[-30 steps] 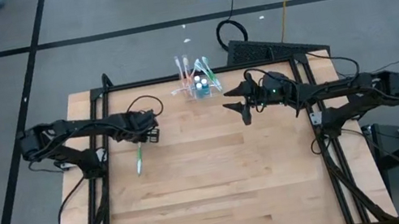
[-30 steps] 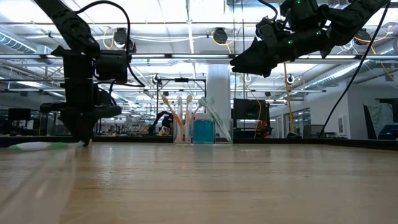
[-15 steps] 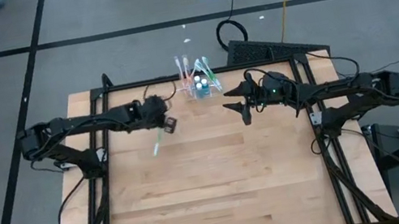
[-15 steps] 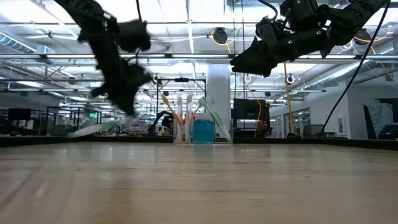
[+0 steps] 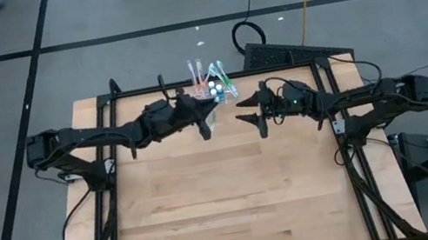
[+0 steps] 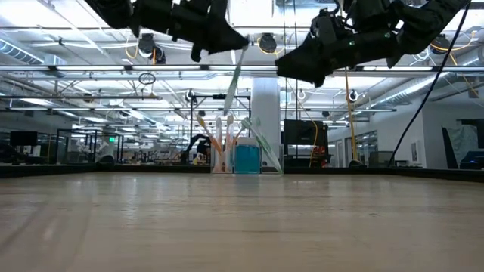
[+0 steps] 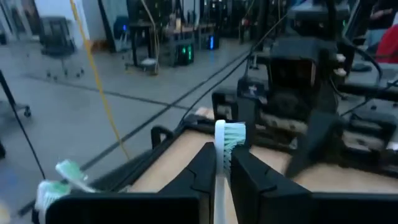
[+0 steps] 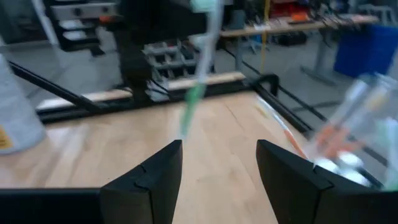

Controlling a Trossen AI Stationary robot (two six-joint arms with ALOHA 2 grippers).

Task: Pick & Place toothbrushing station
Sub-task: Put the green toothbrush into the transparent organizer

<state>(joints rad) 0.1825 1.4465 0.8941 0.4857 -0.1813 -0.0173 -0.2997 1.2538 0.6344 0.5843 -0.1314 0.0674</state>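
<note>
Beside the toothbrushing station point(image 5: 215, 90), left claw point(image 5: 206, 123) has carried its gripped toothbrush point(image 6: 231, 87) over; right claw point(image 5: 250, 115) gapes.

High view: slanting down over the whole light wooden table point(image 5: 228, 197), both dark arms in frame.
Low view: at tabletop height, level across the boards toward the clear plastic toothbrush holder point(image 6: 238, 155) and the hall behind.
Left wrist view: close, forward past dark fingers point(image 7: 202, 177).
Right wrist view: close, facing the opposite arm.
Shared: holder and tabletop.
</note>
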